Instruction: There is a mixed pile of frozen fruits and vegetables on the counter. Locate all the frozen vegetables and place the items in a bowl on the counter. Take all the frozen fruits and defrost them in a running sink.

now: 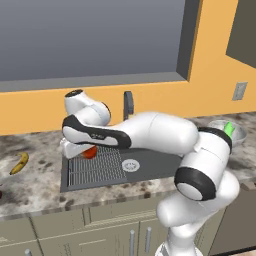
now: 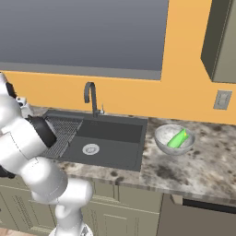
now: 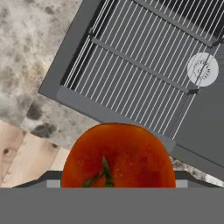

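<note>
My gripper (image 1: pixel 81 149) hangs over the left end of the dark sink (image 2: pixel 115 131), above its ribbed rack (image 1: pixel 95 169), shut on the red tomato (image 1: pixel 90 153). In the hand view the tomato (image 3: pixel 118 154) sits large at the bottom centre with its green stem showing, and the fingertips show on either side of it. The yellow banana (image 1: pixel 20 163) lies on the counter (image 1: pixel 35 187) left of the sink. A small dark-red round fruit (image 1: pixel 1 194) peeks in at the left edge. The greyish bowl (image 2: pixel 159 134) stands right of the sink with the light-green vegetable (image 2: pixel 178 138) inside it.
A dark arched faucet (image 2: pixel 91 97) stands behind the basin, and a round silver drain (image 2: pixel 91 149) sits in its floor. My arm's elbow hides part of the bowl (image 1: pixel 241 131) in the left base view. A wall outlet (image 2: pixel 222 99) is at the far right.
</note>
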### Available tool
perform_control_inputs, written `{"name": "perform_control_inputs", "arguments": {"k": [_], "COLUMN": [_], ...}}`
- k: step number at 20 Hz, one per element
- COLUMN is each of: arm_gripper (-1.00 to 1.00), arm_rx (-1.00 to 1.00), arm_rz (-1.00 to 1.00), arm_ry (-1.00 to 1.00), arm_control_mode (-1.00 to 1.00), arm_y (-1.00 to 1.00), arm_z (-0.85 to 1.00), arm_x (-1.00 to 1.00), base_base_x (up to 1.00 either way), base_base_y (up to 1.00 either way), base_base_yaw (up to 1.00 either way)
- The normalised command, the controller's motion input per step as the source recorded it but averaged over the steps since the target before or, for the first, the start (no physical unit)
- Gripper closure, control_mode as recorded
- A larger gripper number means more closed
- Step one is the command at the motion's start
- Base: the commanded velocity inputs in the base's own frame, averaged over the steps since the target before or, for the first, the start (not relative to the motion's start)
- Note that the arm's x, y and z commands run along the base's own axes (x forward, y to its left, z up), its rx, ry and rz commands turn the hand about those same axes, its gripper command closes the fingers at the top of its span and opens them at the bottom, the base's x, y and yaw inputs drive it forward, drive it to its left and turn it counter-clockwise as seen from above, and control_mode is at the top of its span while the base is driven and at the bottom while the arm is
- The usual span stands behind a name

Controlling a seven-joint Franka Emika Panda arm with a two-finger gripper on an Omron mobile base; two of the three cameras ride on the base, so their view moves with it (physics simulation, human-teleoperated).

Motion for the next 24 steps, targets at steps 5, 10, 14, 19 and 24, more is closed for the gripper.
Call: {"name": "perform_control_inputs", "arguments": {"k": [5,10,14,19,24], "arm_gripper": [1.0,1.0,1.0,1.0,1.0], "arm_rx": [0.0,0.0,0.01,0.0,0.0], "arm_rz": [-0.06,-0.08,-0.11,-0.12,-0.11], "arm_ry": [0.0,0.01,0.04,0.03,0.0], "arm_control_mode": [-1.0,-1.0,-1.0,-1.0,-1.0], "arm_y": [-0.5,-0.58,-0.59,-0.63,-0.64], "arm_z": [0.07,0.14,0.19,0.15,0.07], "arm_x": [0.0,0.0,0.01,0.02,0.04], "base_base_x": [0.0,0.0,0.0,0.0,0.0], "base_base_y": [0.0,0.0,0.0,0.0,0.0], "base_base_yaw": [0.0,0.0,0.0,0.0,0.0]}}
